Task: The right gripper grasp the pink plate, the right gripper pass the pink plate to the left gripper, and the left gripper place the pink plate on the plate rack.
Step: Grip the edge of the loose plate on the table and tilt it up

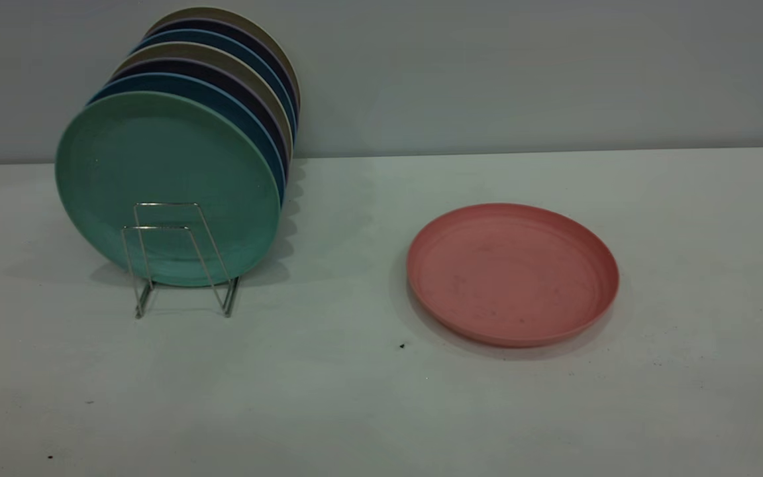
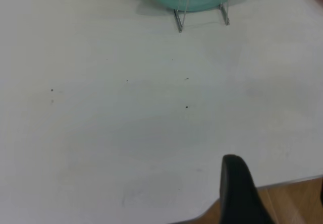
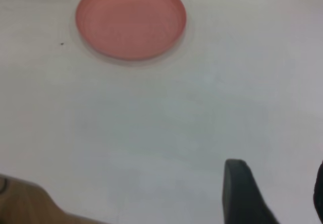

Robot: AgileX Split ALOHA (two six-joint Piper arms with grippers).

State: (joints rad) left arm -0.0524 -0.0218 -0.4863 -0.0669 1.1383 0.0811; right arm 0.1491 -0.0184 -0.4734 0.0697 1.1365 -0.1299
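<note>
The pink plate (image 1: 512, 273) lies flat on the white table, right of centre, and also shows in the right wrist view (image 3: 131, 19). The wire plate rack (image 1: 176, 258) stands at the left with its two front loops bare; its feet show in the left wrist view (image 2: 202, 12). Neither gripper shows in the exterior view. My right gripper (image 3: 275, 171) hovers over bare table well short of the pink plate, jaws partly open and empty. My left gripper (image 2: 275, 183) hangs over the table's front edge, far from the rack, jaws apart and empty.
A teal-green plate (image 1: 163, 179) stands upright in the rack, with several blue, dark and beige plates stacked behind it. A grey wall runs behind the table (image 1: 355, 397). Wooden floor (image 2: 292, 204) shows past the table's front edge.
</note>
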